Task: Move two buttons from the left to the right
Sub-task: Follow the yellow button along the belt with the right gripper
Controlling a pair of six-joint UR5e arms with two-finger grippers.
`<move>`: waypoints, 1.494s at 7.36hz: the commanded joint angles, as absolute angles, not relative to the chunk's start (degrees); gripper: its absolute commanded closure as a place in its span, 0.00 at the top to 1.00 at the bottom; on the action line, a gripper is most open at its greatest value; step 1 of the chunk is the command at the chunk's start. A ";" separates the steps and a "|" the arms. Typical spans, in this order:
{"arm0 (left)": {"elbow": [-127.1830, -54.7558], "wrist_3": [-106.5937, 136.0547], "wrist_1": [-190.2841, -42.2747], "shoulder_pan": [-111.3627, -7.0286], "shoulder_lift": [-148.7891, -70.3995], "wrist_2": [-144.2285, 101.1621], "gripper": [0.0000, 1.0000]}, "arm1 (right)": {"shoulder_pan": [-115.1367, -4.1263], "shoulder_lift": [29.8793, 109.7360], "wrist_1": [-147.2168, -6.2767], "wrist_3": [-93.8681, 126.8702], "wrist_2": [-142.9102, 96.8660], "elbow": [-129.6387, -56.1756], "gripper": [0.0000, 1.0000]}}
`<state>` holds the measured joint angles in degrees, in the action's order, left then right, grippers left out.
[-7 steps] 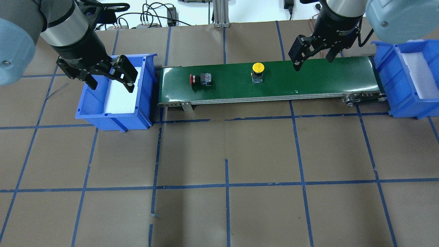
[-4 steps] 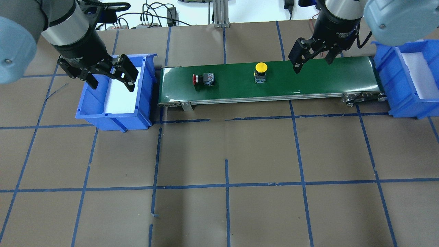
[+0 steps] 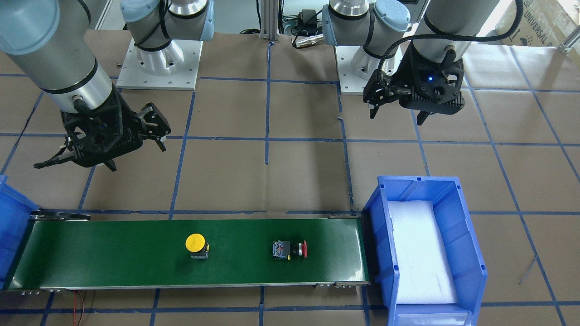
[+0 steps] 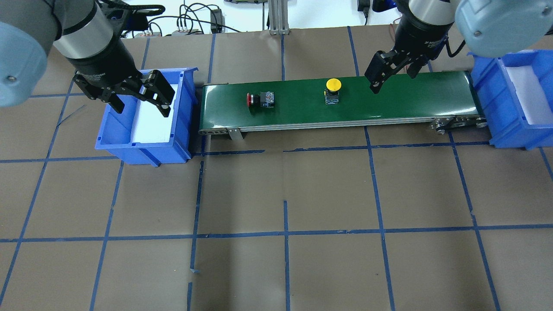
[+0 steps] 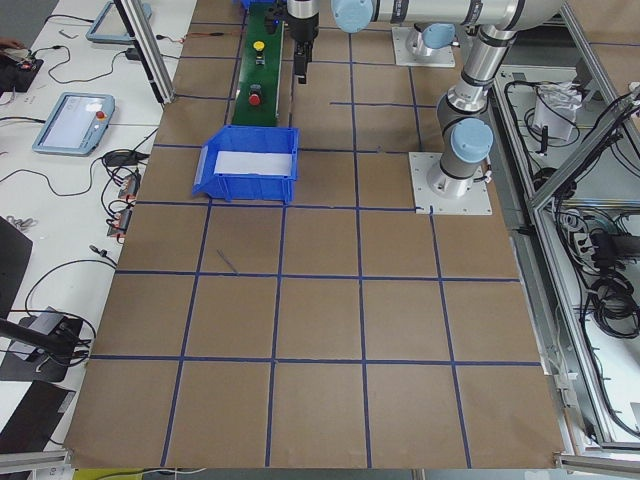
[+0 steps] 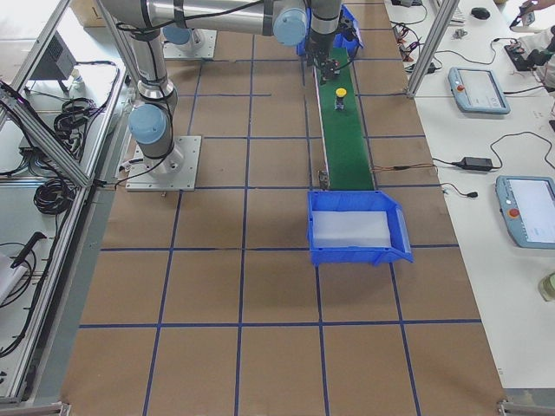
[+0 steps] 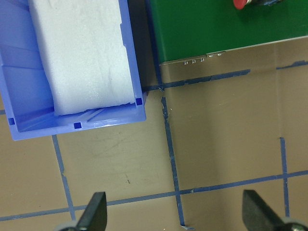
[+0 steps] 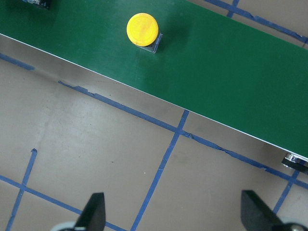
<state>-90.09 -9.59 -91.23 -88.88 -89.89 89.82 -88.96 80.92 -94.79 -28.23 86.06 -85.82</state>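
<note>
The yellow-capped button (image 4: pixel 333 88) stands upright near the middle of the green conveyor belt (image 4: pixel 410 99). It also shows in the front view (image 3: pixel 196 244) and the right wrist view (image 8: pixel 142 30). The red mushroom button (image 4: pixel 259 99) lies on its side near the belt's left end, and shows in the front view (image 3: pixel 290 249) and at the top edge of the left wrist view (image 7: pixel 245 4). My left gripper (image 4: pixel 141 106) hangs open and empty above the table beside the left blue bin (image 4: pixel 142 149). My right gripper (image 4: pixel 393 80) hangs open and empty above the table beside the belt, right of the yellow button.
The left bin holds only a white foam pad. A second blue bin (image 4: pixel 484 90) with white foam stands at the belt's right end. Cables and a metal post lie behind the belt. Brown paper with blue tape lines covers the table.
Both buttons have moved to the right along the belt. My right gripper has barely moved. My left gripper has barely moved.
</note>
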 commanded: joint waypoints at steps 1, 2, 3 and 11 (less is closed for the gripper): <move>-90.09 -9.58 -91.23 -89.03 -90.00 89.82 1.00 | -88.16 79.89 -95.10 -34.79 85.96 -85.43 1.00; -90.00 -9.58 -91.23 -88.95 -90.09 89.82 1.00 | -87.98 79.81 -95.62 -36.72 86.04 -85.34 1.00; -90.09 -9.58 -91.23 -88.95 -90.09 89.82 1.00 | -87.98 79.89 -95.97 -39.09 87.09 -85.69 1.00; -90.26 -9.58 -91.23 -89.12 -89.92 89.74 1.00 | -87.89 79.10 -96.94 -40.52 89.12 -85.52 1.00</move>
